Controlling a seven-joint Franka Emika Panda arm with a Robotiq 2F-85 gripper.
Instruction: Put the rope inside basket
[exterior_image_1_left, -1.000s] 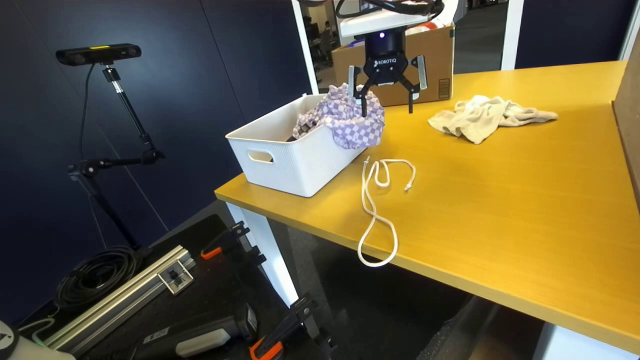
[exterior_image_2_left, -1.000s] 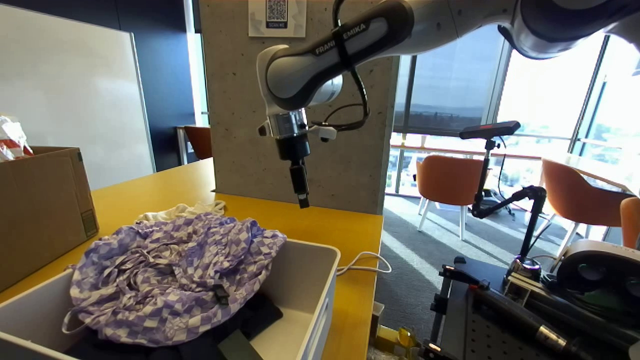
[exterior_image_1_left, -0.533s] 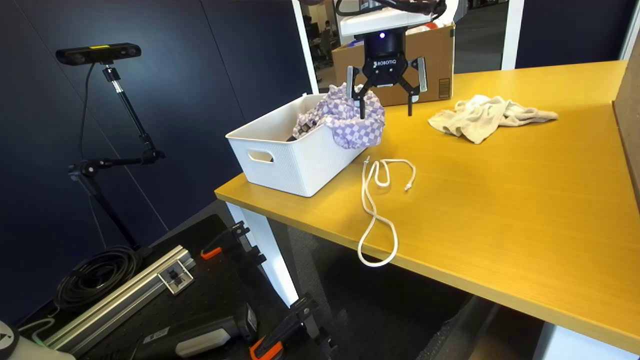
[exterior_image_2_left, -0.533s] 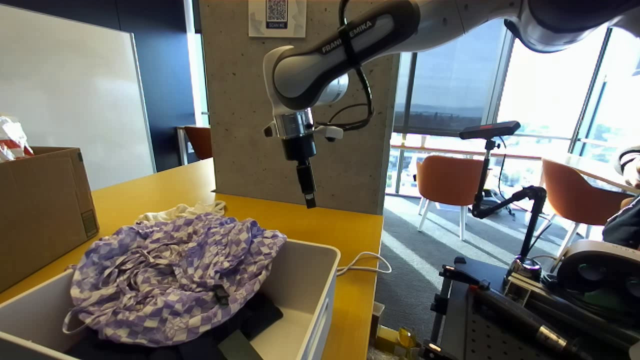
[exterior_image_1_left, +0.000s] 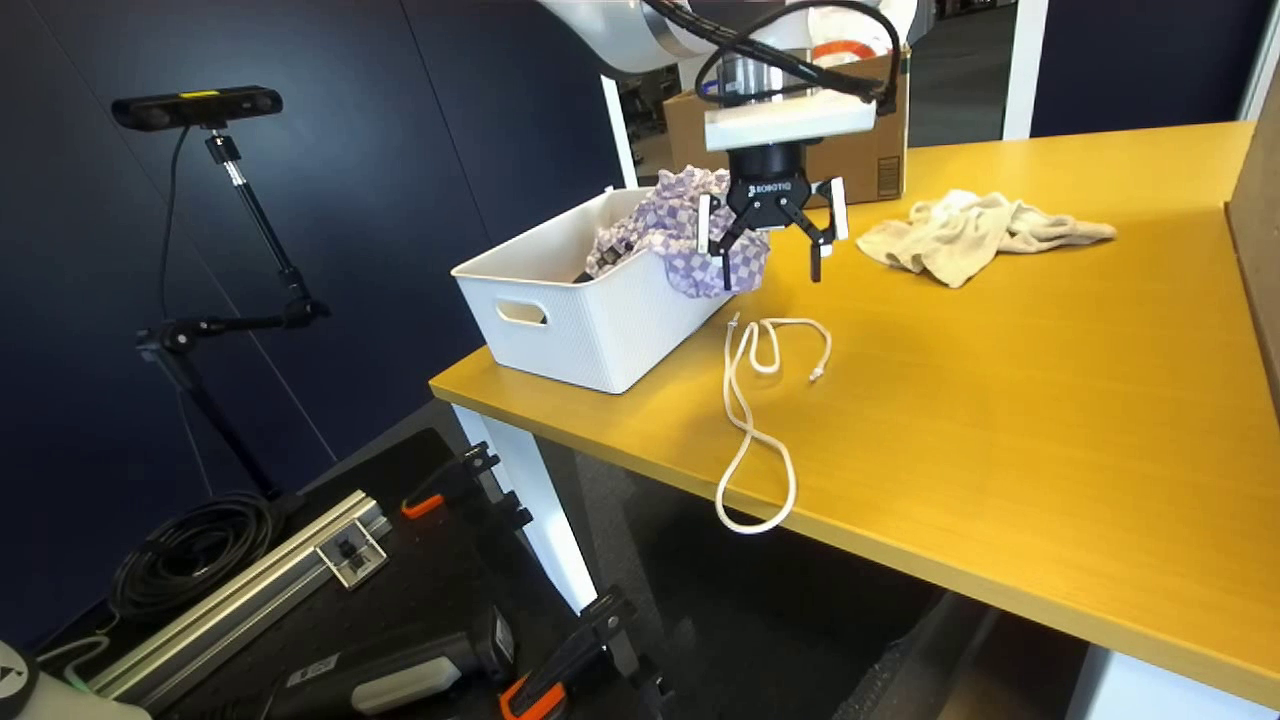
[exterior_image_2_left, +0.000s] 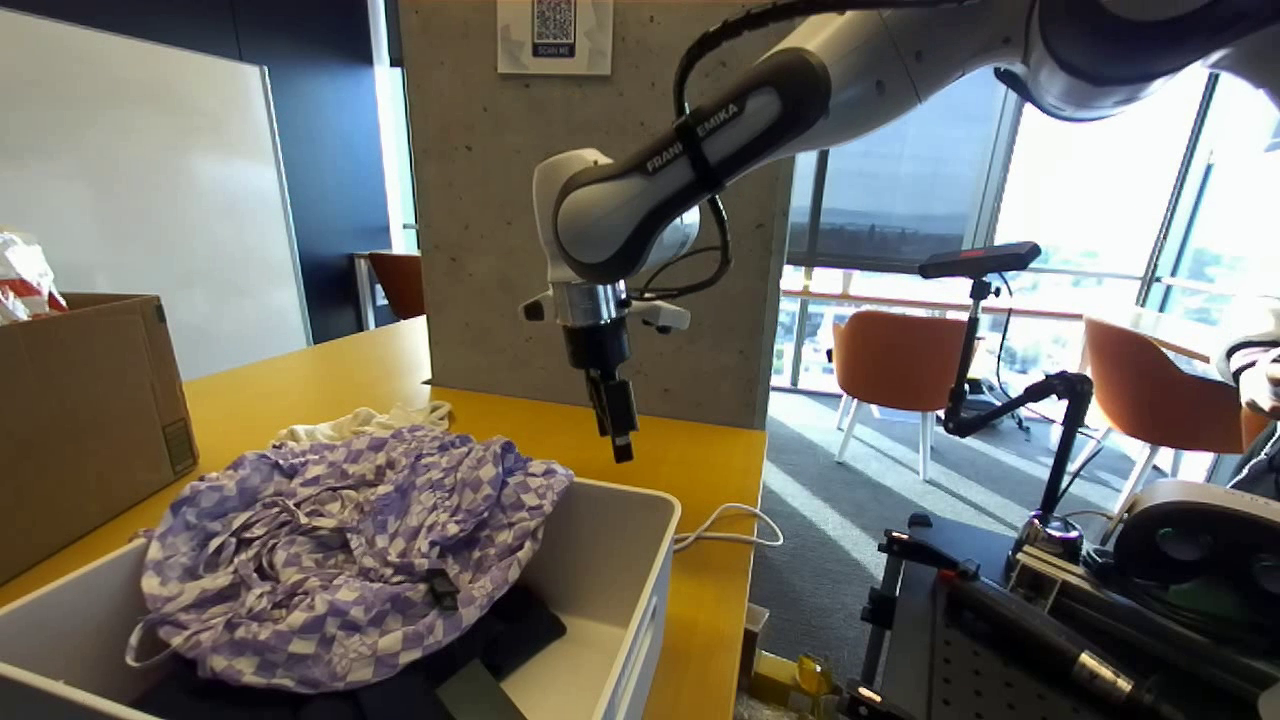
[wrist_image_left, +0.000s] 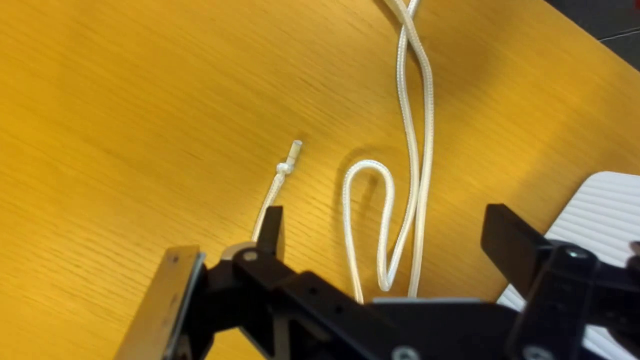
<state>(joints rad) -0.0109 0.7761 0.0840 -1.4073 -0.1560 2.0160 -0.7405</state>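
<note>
"Yellow wooden table (exterior_image_1_left: 1040, 400): where's the white braided rope (wrist_image_left: 421, 210)?"
"Beside the white ribbed plastic basket (exterior_image_1_left: 657, 315), loop overhanging."
"The black two-fingered gripper (exterior_image_1_left: 771, 282)?"
"Spread wide above the rope, height unclear."

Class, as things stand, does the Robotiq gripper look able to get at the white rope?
Probably yes: the Robotiq gripper hovers open, and nothing visible lies on the white rope, though the white basket stands close beside it.
</note>
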